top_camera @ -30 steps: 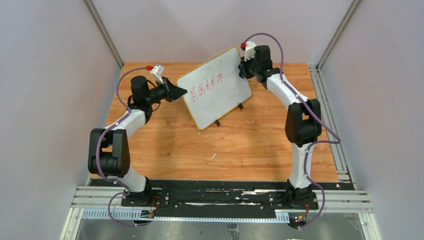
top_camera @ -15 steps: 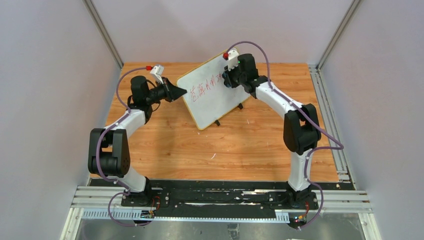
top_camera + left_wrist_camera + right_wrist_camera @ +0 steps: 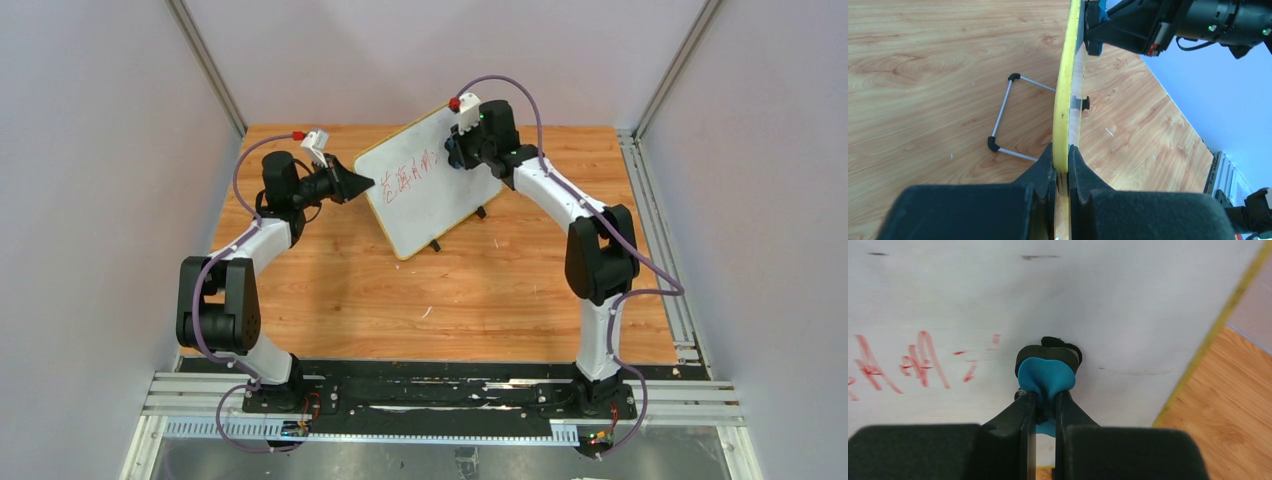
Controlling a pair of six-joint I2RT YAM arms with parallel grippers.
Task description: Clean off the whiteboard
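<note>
The whiteboard (image 3: 432,195) stands tilted on the wooden table, its yellow rim (image 3: 1064,100) edge-on in the left wrist view. Red characters (image 3: 408,175) run across its upper half, and they show again in the right wrist view (image 3: 913,365). My left gripper (image 3: 363,184) is shut on the board's left edge (image 3: 1062,161). My right gripper (image 3: 452,155) is shut on a blue eraser with a black pad (image 3: 1045,374). The eraser presses on the white face (image 3: 1108,300), just right of the last red strokes.
A thin wire stand (image 3: 1004,114) props the board from behind, and two black feet (image 3: 434,245) rest on the table (image 3: 400,300). Grey walls enclose the table on three sides. A metal rail (image 3: 660,230) runs along the right edge.
My right gripper has slid left with the eraser from the board's right edge onto its face. The rightmost red marks no longer show. The left arm and the board have stayed put.
</note>
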